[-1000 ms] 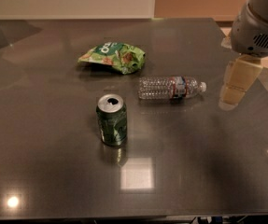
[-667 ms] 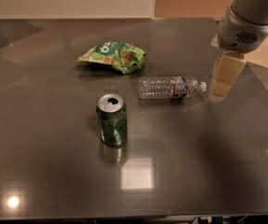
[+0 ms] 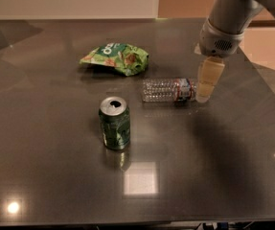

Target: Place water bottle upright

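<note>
The water bottle [image 3: 168,89] lies on its side on the dark table [image 3: 55,176], right of centre. It is clear and ribbed, with a red-blue-white label band near its right end. Its cap end points right and is hidden behind my gripper. My gripper [image 3: 207,84] hangs from the grey arm [image 3: 225,23] at the upper right. Its pale fingers point down over the cap end of the bottle.
A green soda can [image 3: 114,123] stands upright left of and in front of the bottle. A green chip bag [image 3: 116,58] lies behind the bottle to the left. The table's right edge runs diagonally past the arm.
My gripper has moved left toward the bottle and now covers its cap end. The bottle, can and bag have not moved.
</note>
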Tool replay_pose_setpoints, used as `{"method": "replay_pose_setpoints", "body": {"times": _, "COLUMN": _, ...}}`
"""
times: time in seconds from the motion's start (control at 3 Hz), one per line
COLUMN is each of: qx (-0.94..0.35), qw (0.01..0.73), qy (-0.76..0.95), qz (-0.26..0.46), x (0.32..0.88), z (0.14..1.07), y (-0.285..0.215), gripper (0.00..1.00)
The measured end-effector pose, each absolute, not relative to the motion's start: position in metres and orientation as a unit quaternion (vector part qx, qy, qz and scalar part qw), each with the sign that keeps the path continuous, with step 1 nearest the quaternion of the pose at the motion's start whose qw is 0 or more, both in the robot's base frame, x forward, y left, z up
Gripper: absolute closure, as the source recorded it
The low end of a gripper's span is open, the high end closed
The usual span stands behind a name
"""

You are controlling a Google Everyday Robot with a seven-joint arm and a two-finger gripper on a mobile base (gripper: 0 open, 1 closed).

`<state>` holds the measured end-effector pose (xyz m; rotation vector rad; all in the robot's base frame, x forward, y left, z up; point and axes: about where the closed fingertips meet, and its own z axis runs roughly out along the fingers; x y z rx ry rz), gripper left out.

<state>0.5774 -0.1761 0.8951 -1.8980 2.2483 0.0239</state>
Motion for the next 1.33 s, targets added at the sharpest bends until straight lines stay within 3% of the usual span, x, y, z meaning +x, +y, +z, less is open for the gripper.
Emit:
{"method": "replay_pose_setpoints", "body": {"times": 1.0, "qx": -0.694, "qw": 0.078, "qy": 0.714, "qz": 0.044, "x": 0.591, "z": 0.847, "y": -0.145, "gripper": 0.0}}
{"method": "replay_pose_setpoints", "body": {"times": 1.33, "qx": -0.703, "qw": 0.065, "qy": 0.707, "qz": 0.043, "x": 0.589, "z": 0.84, "y": -0.141, "gripper": 0.15}}
